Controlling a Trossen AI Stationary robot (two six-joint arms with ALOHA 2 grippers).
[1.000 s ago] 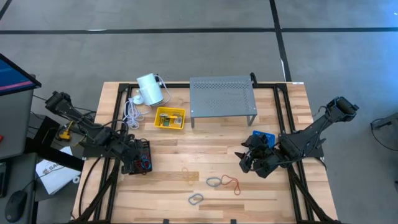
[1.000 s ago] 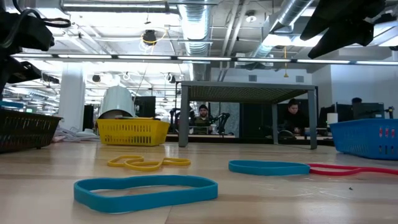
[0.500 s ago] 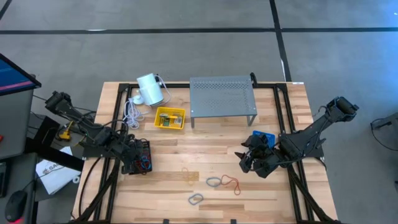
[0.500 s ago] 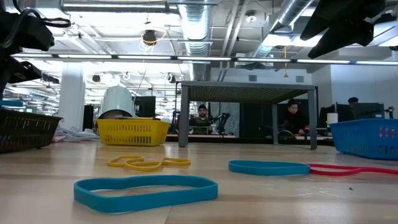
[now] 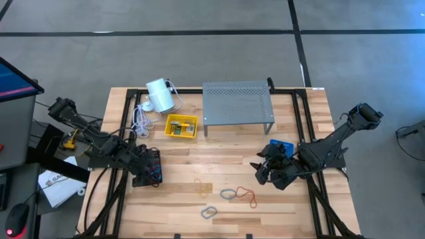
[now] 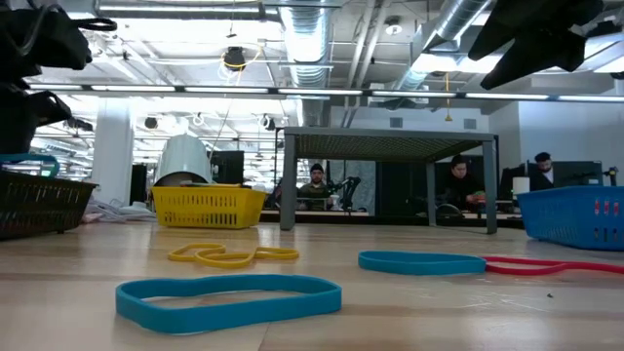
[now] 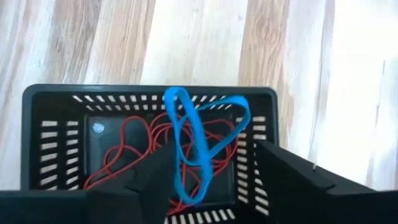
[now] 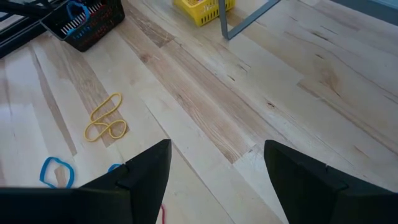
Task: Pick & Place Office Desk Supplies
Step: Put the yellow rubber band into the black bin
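Note:
My left gripper (image 7: 214,152) hangs open over the black basket (image 7: 56,134) at the table's left edge (image 5: 151,169). A blue rubber band (image 7: 199,140) stands between its fingers, above the red bands (image 7: 124,155) on the basket floor. On the table lie a yellow band (image 5: 200,188), a blue band (image 5: 228,194), a red band (image 5: 247,194) and another blue band (image 5: 208,212). My right gripper (image 5: 265,174) hovers open to the right of them, with nothing between its fingers (image 8: 149,171). My left gripper has the blue band running close along the inner side of one finger (image 7: 155,177). I cannot tell whether the band touches that finger. The band's far loop (image 7: 177,96) reaches up to the basket's far rim.
A yellow basket (image 5: 181,126) holding small boxes stands at mid-table, to the left of the grey perforated shelf (image 5: 238,103). A white cylinder (image 5: 159,95) with a coiled cord (image 5: 143,118) sits far left. A blue basket (image 5: 283,145) stands beside my right arm. People sit in the room behind.
My left gripper has tipped a little over the black basket while staying in place. My right arm and the bands on the table have kept still.

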